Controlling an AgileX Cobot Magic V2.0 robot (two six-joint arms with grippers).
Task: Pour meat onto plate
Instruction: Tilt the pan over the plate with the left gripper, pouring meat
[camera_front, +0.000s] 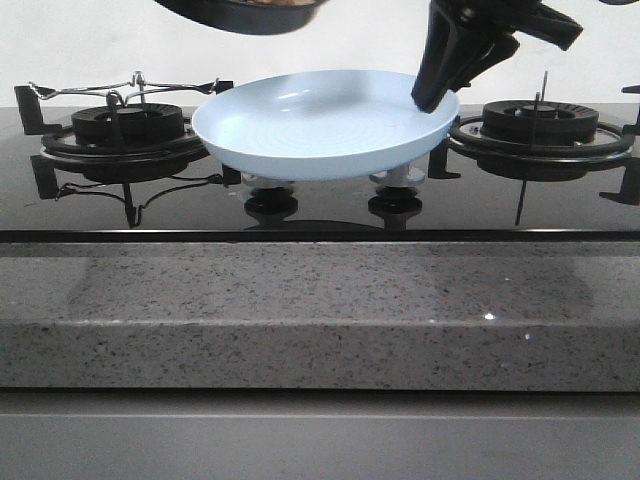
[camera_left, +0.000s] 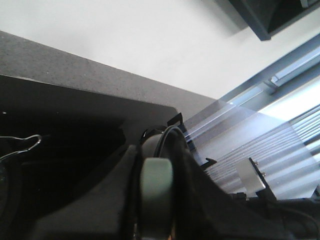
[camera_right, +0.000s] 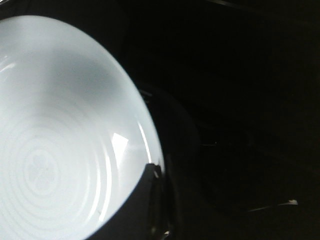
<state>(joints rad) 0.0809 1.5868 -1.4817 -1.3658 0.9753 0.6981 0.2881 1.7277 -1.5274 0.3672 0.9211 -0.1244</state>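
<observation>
Little of the meat (camera_front: 275, 3) on show: a thin strip of orange-brown pieces inside the black frying pan (camera_front: 240, 15), high over the left half of the hob and cut off by the front view's upper edge. Not yet on the plate (camera_front: 300, 130), which is bare.

Plate held raised above the middle of the hob, midway between left burner (camera_front: 125, 125) and right burner (camera_front: 540, 120), clear of the control knobs (camera_front: 272, 200) below. Right claw (camera_front: 432, 95) clamped on the plate's right rim. Left claw (camera_left: 156, 200) appears closed around the pan's pale handle (camera_left: 156, 175).

Advice for the pour:
- Bring the pan lip over the plate's centre before tipping; at present only partly over the left rim.
- Tip slowly; loose flat pieces likely to slide in a clump.
- Keep the plate level; a single rim grip gives little resistance to tilt.
- Pour low to limit scatter toward the front edge of the surface (camera_front: 320, 320).

Materials: plate smooth, glossy, pale blue, shallow, with faint concentric rings in the well. Pan matt black, rounded underside. Hob top black reflective glass; burner grates dark metal. Surface speckled grey stone with a squared front edge.
</observation>
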